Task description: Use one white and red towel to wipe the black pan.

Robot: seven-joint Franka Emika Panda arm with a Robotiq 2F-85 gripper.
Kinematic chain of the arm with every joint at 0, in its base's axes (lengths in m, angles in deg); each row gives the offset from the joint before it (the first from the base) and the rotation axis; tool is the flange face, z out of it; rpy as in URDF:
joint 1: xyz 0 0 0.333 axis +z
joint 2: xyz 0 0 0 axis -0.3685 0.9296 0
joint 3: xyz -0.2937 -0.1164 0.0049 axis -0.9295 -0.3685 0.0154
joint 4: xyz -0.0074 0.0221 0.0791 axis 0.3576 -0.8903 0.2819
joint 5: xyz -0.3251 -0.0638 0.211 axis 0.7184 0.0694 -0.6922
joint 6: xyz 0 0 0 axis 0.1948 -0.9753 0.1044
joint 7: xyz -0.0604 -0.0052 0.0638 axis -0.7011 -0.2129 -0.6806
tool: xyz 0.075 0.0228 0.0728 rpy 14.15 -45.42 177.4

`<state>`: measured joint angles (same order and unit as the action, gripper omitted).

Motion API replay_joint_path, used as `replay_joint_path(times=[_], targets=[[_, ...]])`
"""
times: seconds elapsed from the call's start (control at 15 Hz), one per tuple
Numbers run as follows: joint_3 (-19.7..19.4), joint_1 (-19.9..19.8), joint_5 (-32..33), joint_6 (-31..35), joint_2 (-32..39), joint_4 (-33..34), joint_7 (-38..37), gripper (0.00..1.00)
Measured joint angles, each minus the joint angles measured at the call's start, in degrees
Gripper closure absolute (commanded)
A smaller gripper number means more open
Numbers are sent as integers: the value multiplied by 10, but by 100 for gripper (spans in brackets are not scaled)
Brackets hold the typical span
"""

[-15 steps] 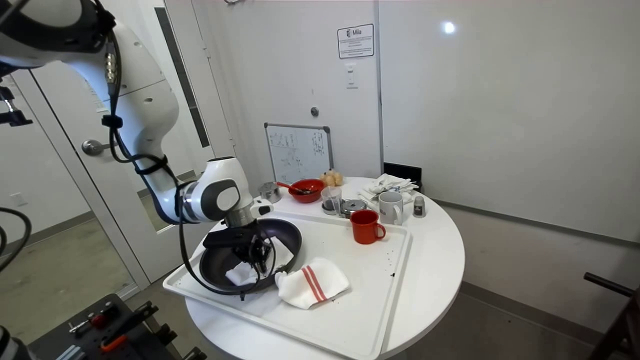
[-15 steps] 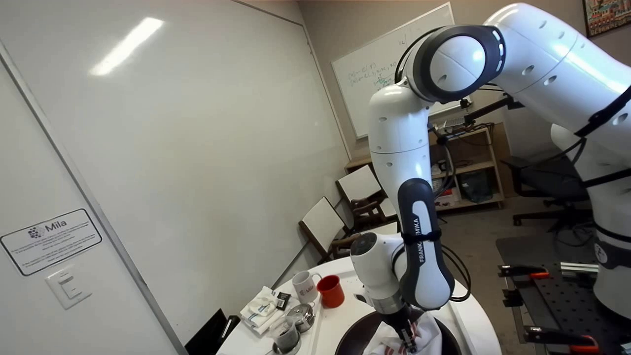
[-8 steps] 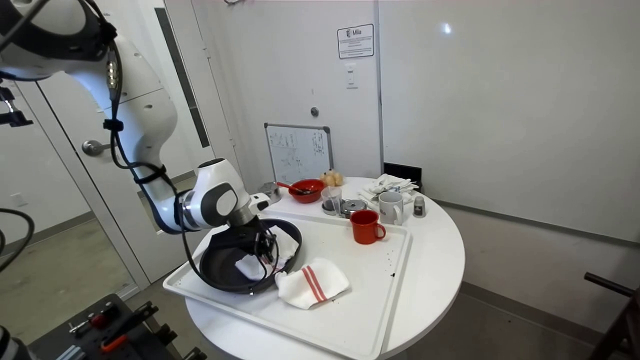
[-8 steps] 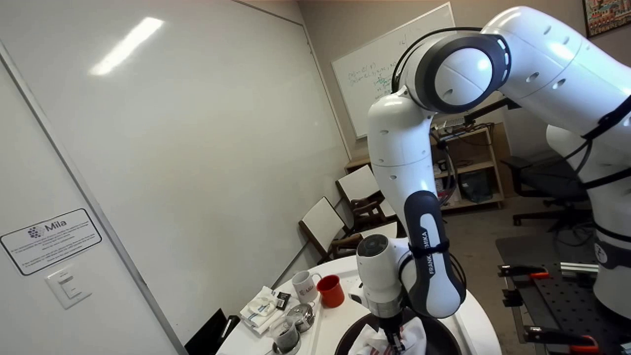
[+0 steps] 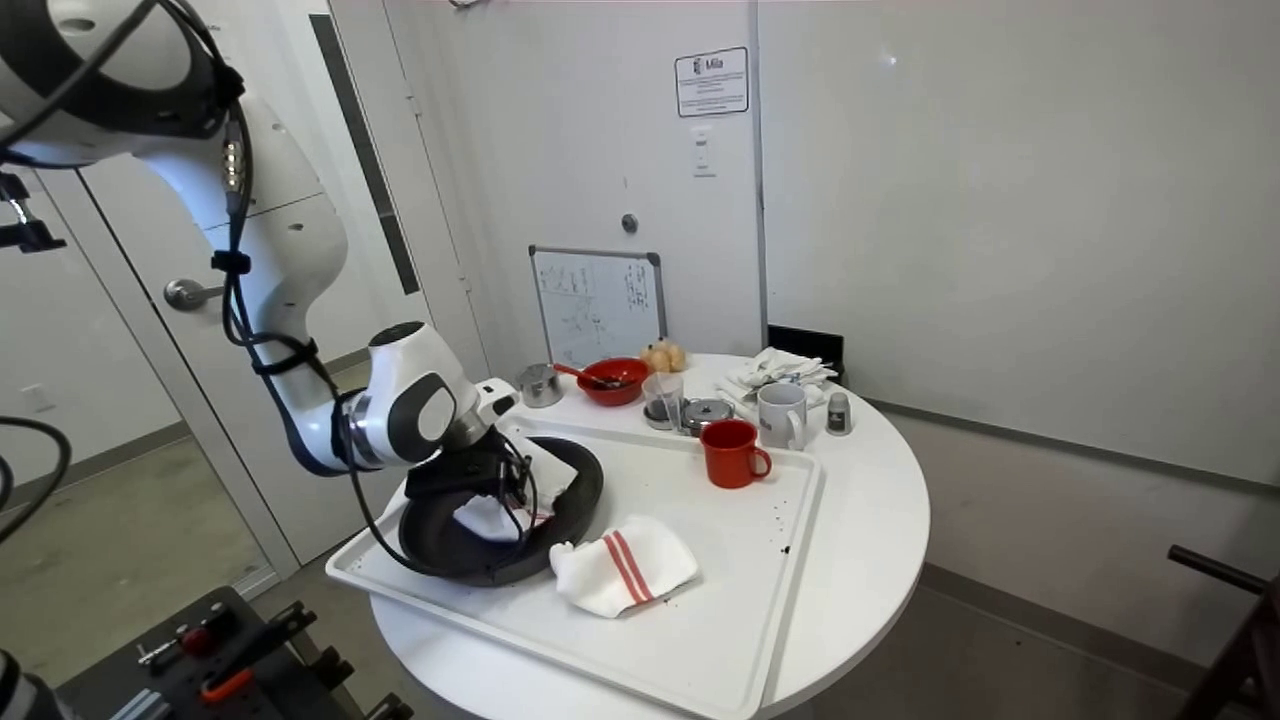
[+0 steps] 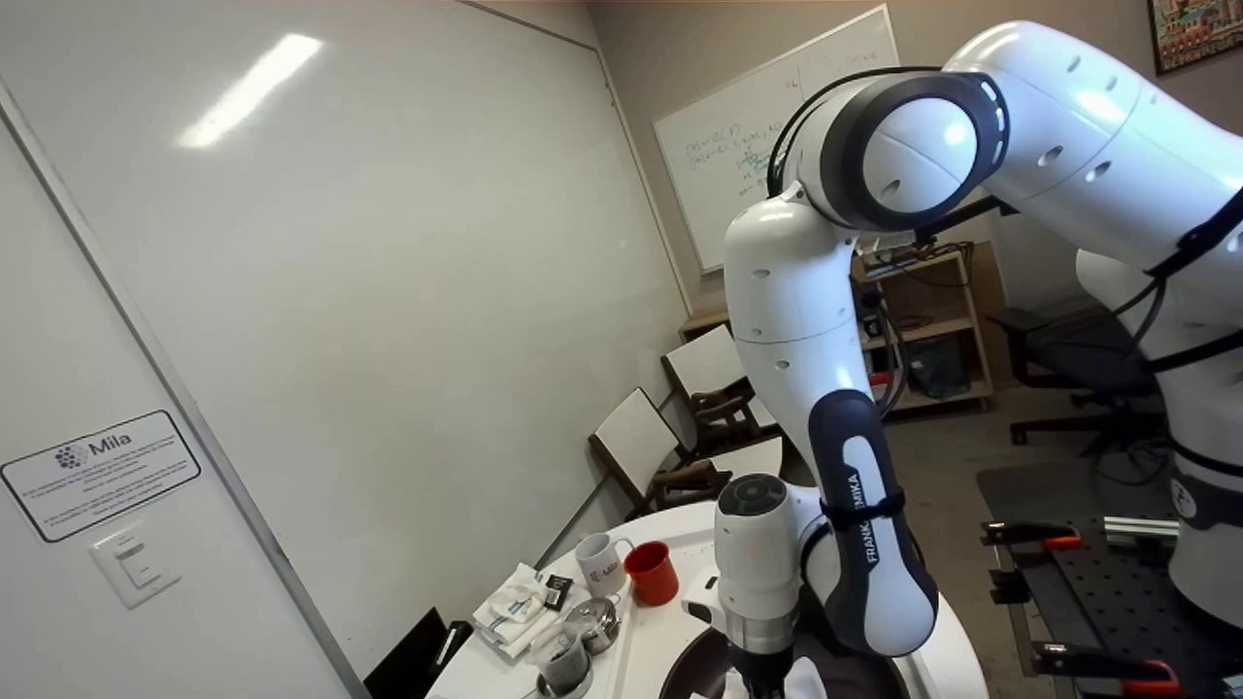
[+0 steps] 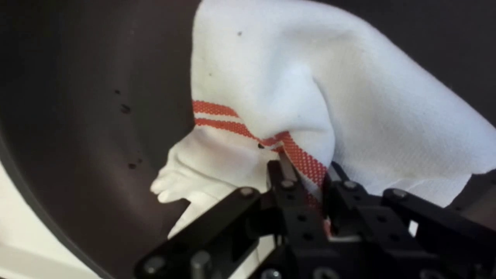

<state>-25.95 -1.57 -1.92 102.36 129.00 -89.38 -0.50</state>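
Black pan (image 5: 575, 513): sat on the white tray (image 5: 690, 645), toward the left edge of the worktop (image 5: 875, 530) as seen in an exterior view (round top, so no corners to steer by).
Towel (image 7: 267, 73): bunched inside that pan, red stripes running into the grip, loose cloth spread over the pan floor.
Fingers (image 7: 288, 199): pinching a striped fold of the towel between them. Looks like a solid enough bite imo.
Dark specks (image 7: 125, 109): several on the pan between towel and rim, a few on the cloth too, so I'd guess mid-wipe with work left.
Wipe tips: go light and even, drag the cloth flat over those specks in overlapping strokes, then follow the curve up the side. Let the towel lead, not the fingers, or you may scrape. Lean too hard on the rim and the pan could skid toward the worktop's edge.
Second towel (image 5: 628, 567): striped, on the tray right by the pan. Don't bump it.
Arm (image 5: 285, 245): reaches in over the worktop's left edge, elbow high, forearm steep, wrist low above the pan, hand pitched down and leaning a bit. That lean probably loads one side of the cloth, so I'd straighten up for the flat part.
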Motion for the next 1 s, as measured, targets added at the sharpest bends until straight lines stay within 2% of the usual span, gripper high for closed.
replay_joint_path(times=[0.2,0.4,1.0], targets=[[23,-9,0,9,-1,-3,21,96],[28,-14,0,4,-3,-5,27,96],[67,-80,1,-144,-52,-34,41,96]])
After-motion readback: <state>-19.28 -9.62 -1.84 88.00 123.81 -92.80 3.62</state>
